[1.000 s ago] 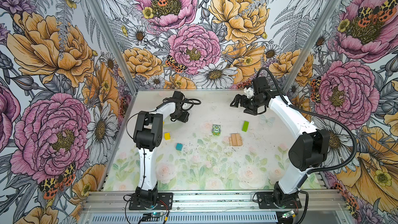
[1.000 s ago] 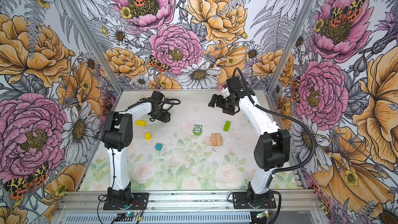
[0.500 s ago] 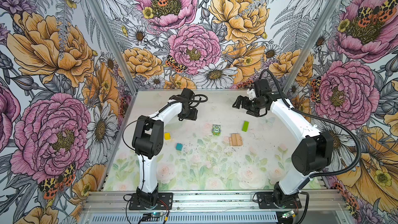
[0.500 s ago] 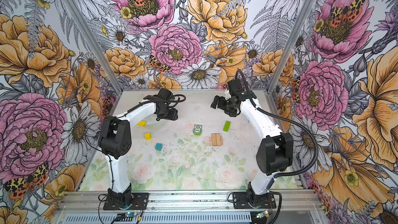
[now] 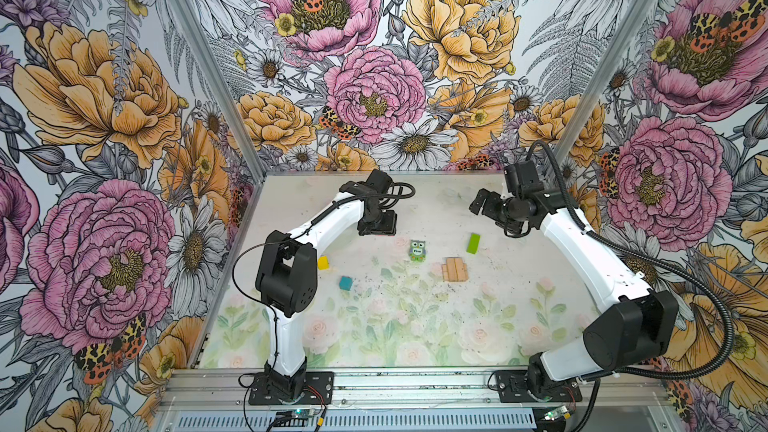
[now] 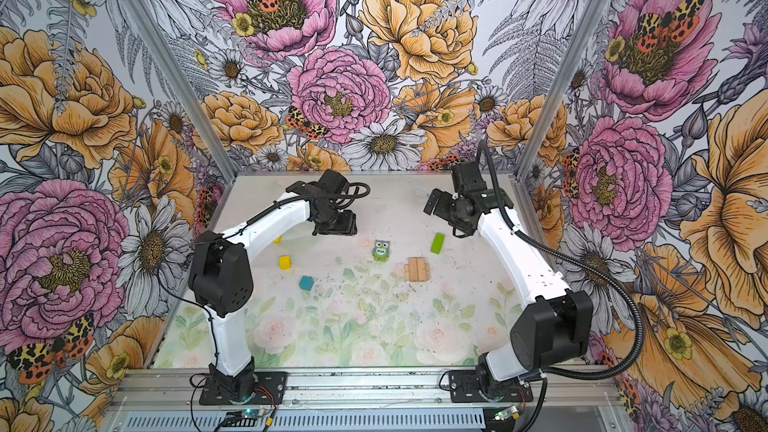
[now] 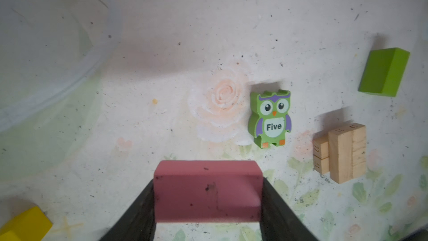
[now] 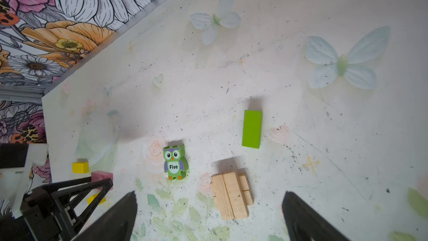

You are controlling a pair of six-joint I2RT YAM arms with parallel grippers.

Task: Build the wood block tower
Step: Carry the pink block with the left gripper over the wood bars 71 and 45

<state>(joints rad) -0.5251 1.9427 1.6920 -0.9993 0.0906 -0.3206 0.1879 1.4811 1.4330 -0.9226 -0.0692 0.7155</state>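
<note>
The table (image 5: 415, 326) is carrying scattered wood blocks (image 6: 285, 262). The left tool (image 5: 377, 226) is grasping the pink bar (image 7: 208, 188) above the far centre-left, and the right tool (image 5: 482, 206) is hanging released at the far right. The wood block tower (image 5: 455, 270), so far only tan bars (image 8: 231, 195) lying flat, is sitting right of centre. By my judgement, the pink bar should be travelling right and settling level across them, letting go only once it is seated. The owl piece (image 7: 269, 119) is reading "Five". The tan bars are showing small digits that are hard to read.
</note>
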